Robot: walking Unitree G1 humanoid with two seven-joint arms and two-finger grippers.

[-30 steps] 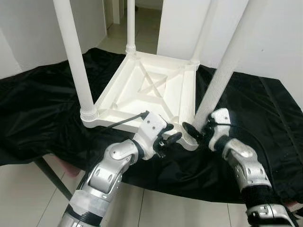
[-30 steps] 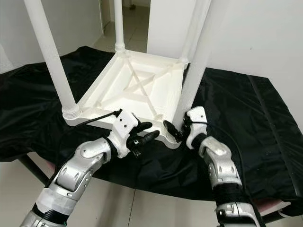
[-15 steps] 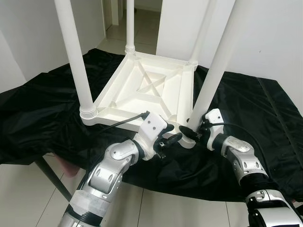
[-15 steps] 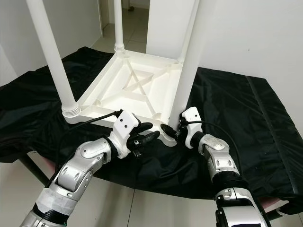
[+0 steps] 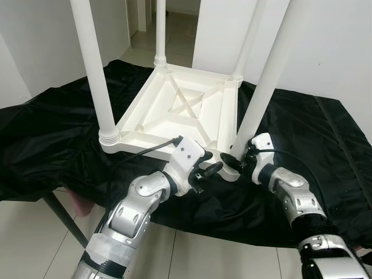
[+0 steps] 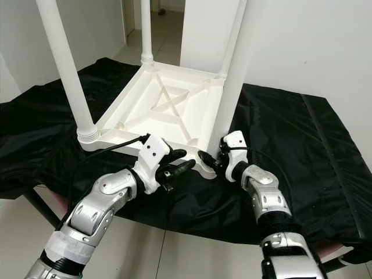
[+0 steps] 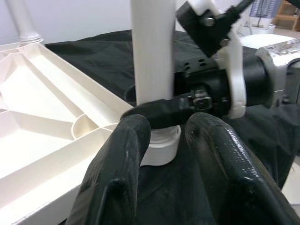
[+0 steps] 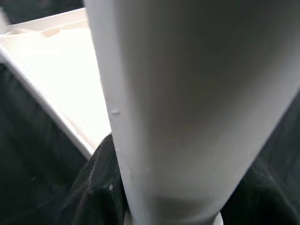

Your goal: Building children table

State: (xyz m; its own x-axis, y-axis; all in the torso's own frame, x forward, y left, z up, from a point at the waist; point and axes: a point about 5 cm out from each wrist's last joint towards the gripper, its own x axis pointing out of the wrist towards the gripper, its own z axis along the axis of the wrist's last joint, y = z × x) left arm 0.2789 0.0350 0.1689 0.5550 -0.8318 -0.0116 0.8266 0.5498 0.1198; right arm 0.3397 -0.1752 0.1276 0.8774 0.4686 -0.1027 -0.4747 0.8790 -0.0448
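Note:
A white children's table (image 5: 186, 107) lies upside down on a black cloth, its legs pointing up. The near right leg (image 5: 264, 87) stands in the corner socket (image 7: 161, 143) nearest me. My right gripper (image 5: 237, 161) is shut on the base of that leg, and one finger (image 7: 161, 108) wraps across it just above the socket. In the right wrist view the leg (image 8: 187, 93) sits between the fingers. My left gripper (image 5: 208, 168) is open just left of the same corner, holding nothing, and its fingers (image 7: 122, 154) point at the socket.
The black cloth (image 5: 52, 133) covers a low work surface whose front edge runs just below my grippers. Tiled floor (image 5: 35, 232) lies in front, with a dark support leg (image 5: 61, 218) at the left. White walls and a doorway (image 5: 174, 23) stand behind.
My right wrist has moved a little left, closer in on the base of the near right leg, which now stands slightly straighter. The left gripper has hardly moved.

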